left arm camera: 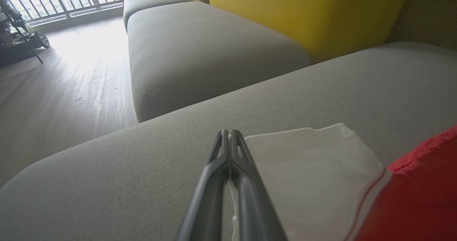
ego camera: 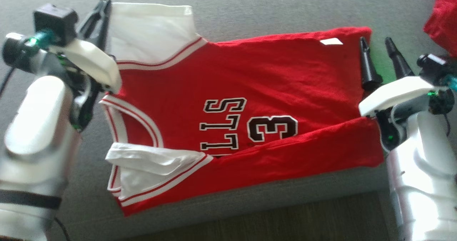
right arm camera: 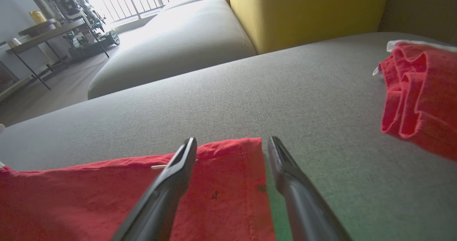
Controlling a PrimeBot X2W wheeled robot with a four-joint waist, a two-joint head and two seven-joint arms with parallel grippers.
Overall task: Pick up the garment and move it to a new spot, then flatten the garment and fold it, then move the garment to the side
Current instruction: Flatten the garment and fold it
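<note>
The red garment (ego camera: 271,80) lies spread on the grey sofa cushion (ego camera: 267,9), with a folded-up edge hiding part of its lettering. The left hand (left arm camera: 228,135) is pinched onto its white sleeve. The right hand (ego camera: 376,43) stands open astride the hem corner. Another red cloth (ego camera: 442,16) is cut off.

Red, white-trimmed garment (ego camera: 285,76)

Open grey cushion (right arm camera: 303,91) separates the jersey (right arm camera: 221,184) from a crumpled red cloth (right arm camera: 417,98).
</note>
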